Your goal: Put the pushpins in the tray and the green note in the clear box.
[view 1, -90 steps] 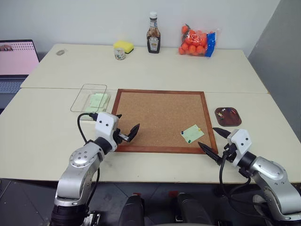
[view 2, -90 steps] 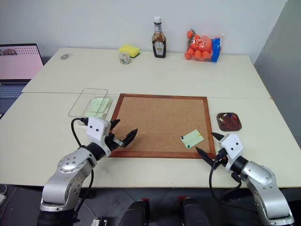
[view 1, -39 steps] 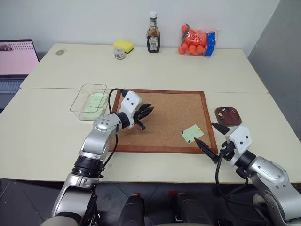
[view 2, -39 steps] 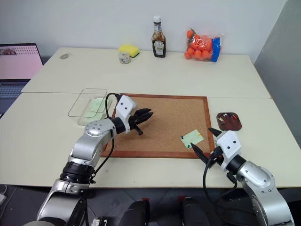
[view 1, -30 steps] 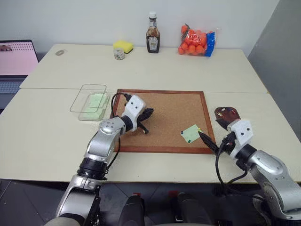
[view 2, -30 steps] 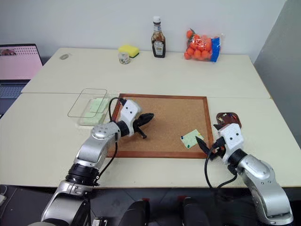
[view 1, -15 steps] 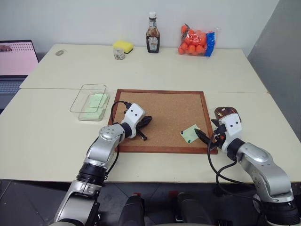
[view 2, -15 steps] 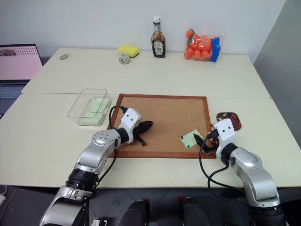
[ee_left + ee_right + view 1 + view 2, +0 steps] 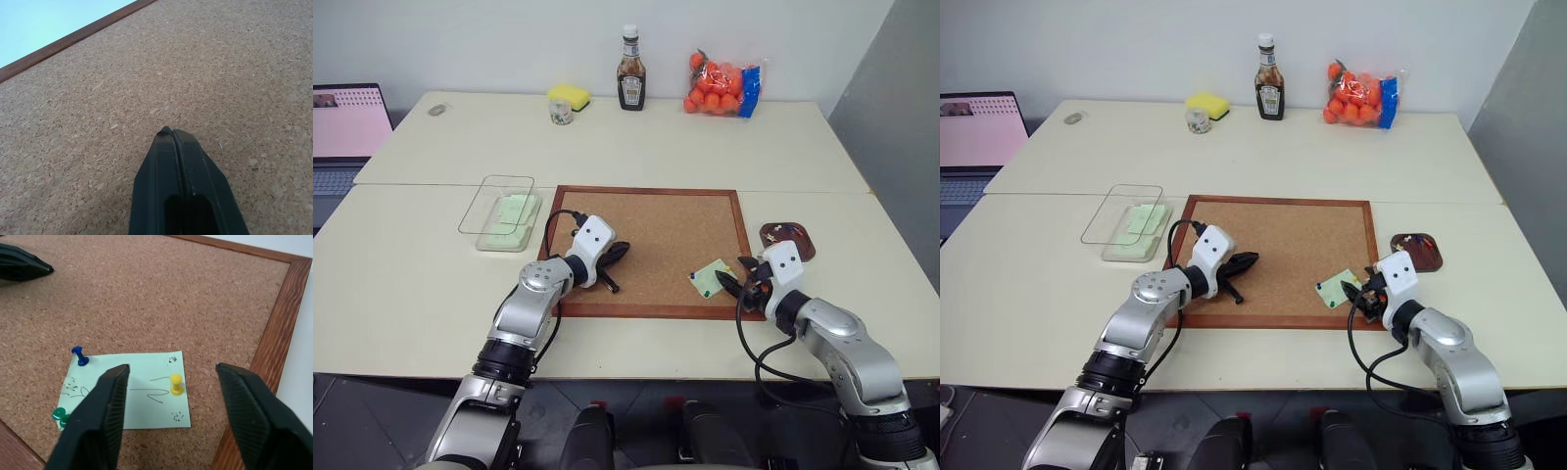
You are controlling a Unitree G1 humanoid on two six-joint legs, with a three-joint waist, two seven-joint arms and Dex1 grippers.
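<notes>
Right wrist view: the green note [image 9: 129, 390] lies flat on the corkboard [image 9: 161, 298], pinned by a yellow pushpin [image 9: 175, 384] near its right-hand edge, a blue pushpin [image 9: 79, 356] at one corner and a green pushpin [image 9: 59, 415] at another. The right gripper [image 9: 171, 382] stands over the note with its jaws apart, one finger over the paper and the other towards the wooden frame [image 9: 279, 333], the yellow pin in the gap between them; nothing is held. The note sits close to the board's right-hand frame and near its front edge, so little cork lies on those two sides, while a broad bare stretch opens towards the left. There the left gripper [image 9: 617, 252] rests over the bare cork with its jaws shut and empty. The tray [image 9: 788, 241] sits on the worktop [image 9: 862, 235] just right of the board, near the right arm, with small pins in it. The clear box [image 9: 501, 211] lies on the worktop just off the board's far left corner, pale green paper inside.
</notes>
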